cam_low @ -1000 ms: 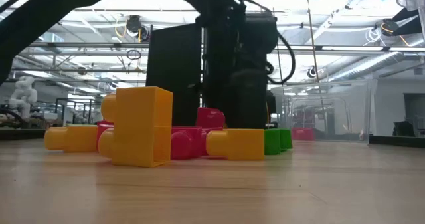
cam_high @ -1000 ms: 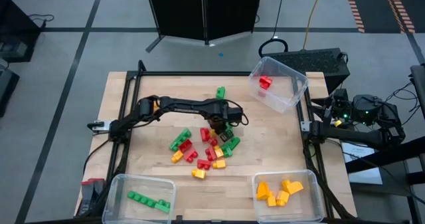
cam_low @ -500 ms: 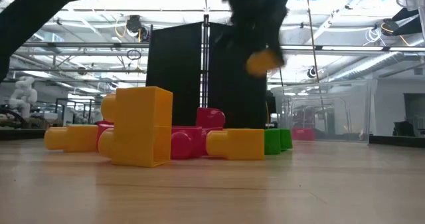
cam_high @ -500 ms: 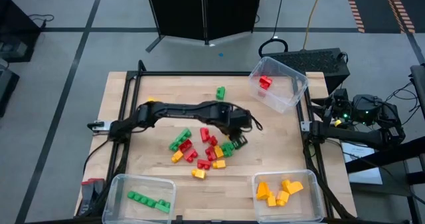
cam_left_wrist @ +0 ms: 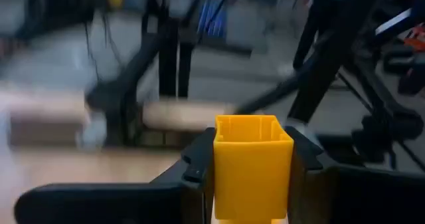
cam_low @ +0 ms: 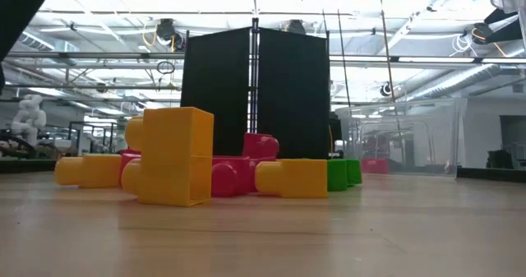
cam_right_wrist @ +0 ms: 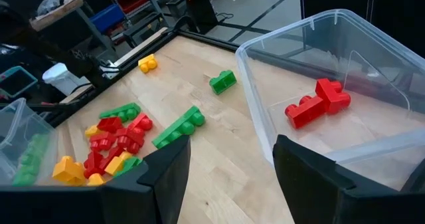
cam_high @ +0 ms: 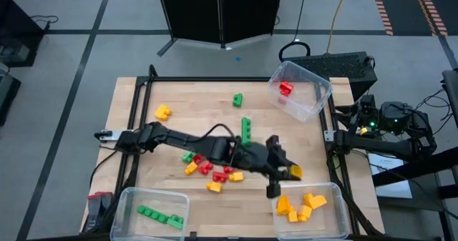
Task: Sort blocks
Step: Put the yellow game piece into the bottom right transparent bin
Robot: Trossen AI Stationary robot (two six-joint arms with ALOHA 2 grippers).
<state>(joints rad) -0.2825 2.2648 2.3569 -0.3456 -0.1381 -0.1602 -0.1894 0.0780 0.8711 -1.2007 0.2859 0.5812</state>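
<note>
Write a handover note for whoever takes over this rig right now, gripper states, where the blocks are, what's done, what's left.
Left gripper: shut on a yellow block, above the table near the yellow bin.
Right gripper: open, empty, parked by the red bin.
Done: green blocks in the green bin, several yellow in the yellow bin, red blocks in the red bin.
Left: drop the held block; sort the mixed pile and the strays: two green, one yellow.

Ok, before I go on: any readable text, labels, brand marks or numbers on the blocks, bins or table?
None can be read in any view.
The blocks, clear bins and table carry no visible print.
The left gripper and its yellow block show no markings.
</note>
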